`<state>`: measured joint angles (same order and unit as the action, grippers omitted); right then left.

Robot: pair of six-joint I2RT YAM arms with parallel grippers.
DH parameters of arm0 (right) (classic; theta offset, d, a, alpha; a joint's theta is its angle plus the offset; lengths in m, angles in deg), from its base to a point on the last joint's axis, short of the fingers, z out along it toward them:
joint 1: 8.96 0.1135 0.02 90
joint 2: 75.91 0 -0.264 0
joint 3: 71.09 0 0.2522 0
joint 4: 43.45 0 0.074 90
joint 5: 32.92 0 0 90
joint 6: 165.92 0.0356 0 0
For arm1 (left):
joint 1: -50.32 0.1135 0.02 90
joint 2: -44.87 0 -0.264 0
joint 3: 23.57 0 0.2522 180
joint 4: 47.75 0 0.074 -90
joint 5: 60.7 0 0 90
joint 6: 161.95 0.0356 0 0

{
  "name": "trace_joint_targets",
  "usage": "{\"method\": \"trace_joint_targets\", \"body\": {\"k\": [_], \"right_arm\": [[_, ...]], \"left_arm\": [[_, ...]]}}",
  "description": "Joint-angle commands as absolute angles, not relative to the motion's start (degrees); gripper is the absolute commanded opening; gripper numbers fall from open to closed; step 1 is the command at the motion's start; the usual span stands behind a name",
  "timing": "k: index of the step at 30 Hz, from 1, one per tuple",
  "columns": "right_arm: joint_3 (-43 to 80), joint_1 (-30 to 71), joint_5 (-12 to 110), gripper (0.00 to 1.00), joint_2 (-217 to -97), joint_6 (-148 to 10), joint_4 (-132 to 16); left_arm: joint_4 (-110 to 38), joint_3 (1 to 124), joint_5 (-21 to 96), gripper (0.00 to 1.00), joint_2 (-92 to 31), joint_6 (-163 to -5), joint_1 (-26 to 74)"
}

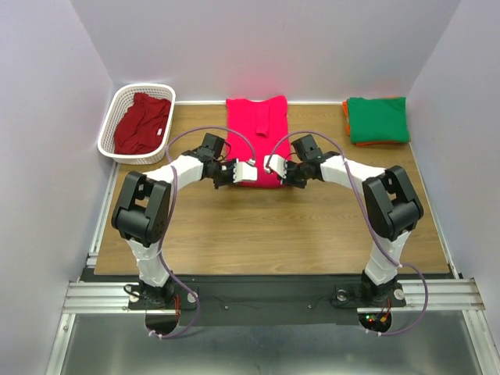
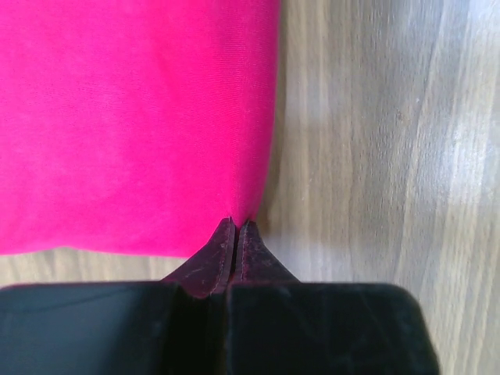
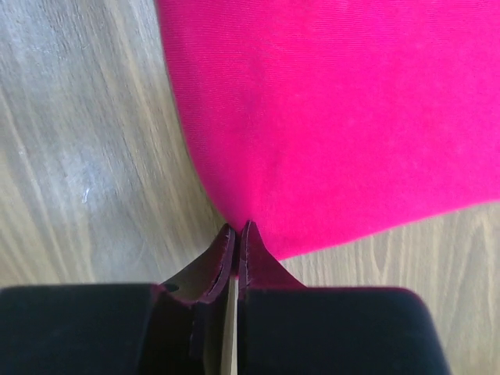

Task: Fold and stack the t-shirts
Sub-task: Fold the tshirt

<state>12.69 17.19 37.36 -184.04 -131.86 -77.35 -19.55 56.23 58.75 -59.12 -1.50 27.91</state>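
The bright pink-red t-shirt (image 1: 258, 125) lies flat at the table's middle back, folded into a long strip. My left gripper (image 1: 244, 173) sits at its near left corner and my right gripper (image 1: 283, 173) at its near right corner. In the left wrist view the left gripper (image 2: 236, 223) is pinched shut on the edge of the pink cloth (image 2: 133, 117). In the right wrist view the right gripper (image 3: 237, 226) is likewise shut on the corner of the pink cloth (image 3: 336, 109). A darker crimson t-shirt (image 1: 142, 125) lies crumpled in the basket. A folded green t-shirt (image 1: 377, 119) rests on an orange one (image 1: 344, 109) at back right.
The white lattice basket (image 1: 112, 121) stands at the back left corner. Walls close in the table on the left, back and right. Bare wood (image 1: 258, 234) runs between the shirt's near edge and the arm bases.
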Motion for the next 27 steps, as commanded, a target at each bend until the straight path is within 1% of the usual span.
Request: {"method": "trace_joint_targets", "body": {"k": [1,6,10,11,13,17,21,24,27], "right_arm": [[15.95,17.49,38.72,0.01,-176.20,-129.01,-81.89],[19.48,17.49,37.83,0.01,-170.84,-126.72,-92.51],[19.49,17.75,35.65,0.01,-165.13,-126.46,-100.70],[18.96,18.10,35.20,0.01,-162.24,-126.89,-104.37],[15.82,19.07,35.02,0.00,-158.63,-126.90,-107.12],[11.67,24.85,34.24,0.01,-147.48,-125.24,-115.45],[11.31,30.23,30.55,0.01,-142.37,-120.58,-121.79],[11.49,31.29,30.54,0.00,-141.56,-120.04,-122.86],[11.75,31.38,34.48,0.01,-143.13,-121.79,-120.14]], "left_arm": [[-9.93,63.73,61.64,0.00,-51.03,-2.17,27.91],[2.11,67.27,62.96,0.00,-44.97,0.12,27.73],[5.82,63.67,63.40,0.00,-38.91,0.47,26.51],[7.22,61.75,63.49,0.00,-36.02,0.21,25.55],[8.89,59.81,64.27,0.00,-32.85,-0.23,24.22],[15.12,54.10,66.39,0.00,-22.84,-1.54,19.66],[19.62,50.57,69.46,0.00,-16.32,-2.60,18.51],[21.47,49.07,71.57,0.00,-13.67,-3.92,18.24],[20.25,49.77,72.28,0.00,-14.02,-6.37,18.24]]}}
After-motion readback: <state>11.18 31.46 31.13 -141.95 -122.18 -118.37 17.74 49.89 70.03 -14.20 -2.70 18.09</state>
